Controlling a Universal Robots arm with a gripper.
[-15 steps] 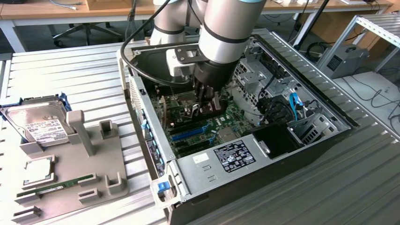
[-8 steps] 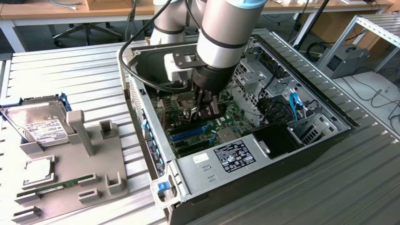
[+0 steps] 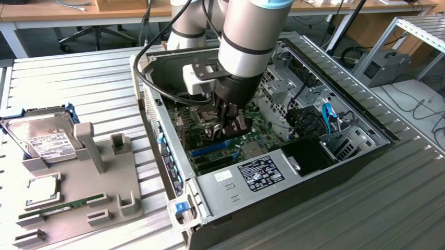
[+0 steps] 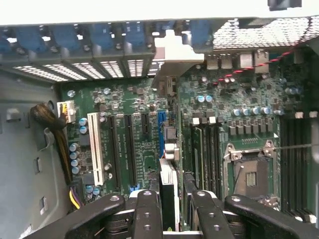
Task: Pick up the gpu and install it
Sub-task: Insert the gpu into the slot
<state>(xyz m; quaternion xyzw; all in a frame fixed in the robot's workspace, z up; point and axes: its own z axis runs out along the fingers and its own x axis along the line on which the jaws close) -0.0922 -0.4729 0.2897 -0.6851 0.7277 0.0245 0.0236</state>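
I see gripper (image 4: 172,209) clenched on gpu (image 4: 168,196) edge-on over motherboard (image 4: 234,119) (fan side hidden, card mostly cut off).

Even, diffuse overhead light keeps the exterior view bright, with soft shadow pooling inside the computer case (image 3: 278,172) beneath the arm (image 3: 243,47). In the wrist view, its upper rim (image 4: 124,12) blows out to white glare, while the fingers (image 4: 147,214) look soft and slightly blurred.

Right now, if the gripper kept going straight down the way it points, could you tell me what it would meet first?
Most likely the motherboard: the gripper holds the gpu edge-on just above the expansion slots, so the card would touch there first, though depth is hard to judge.
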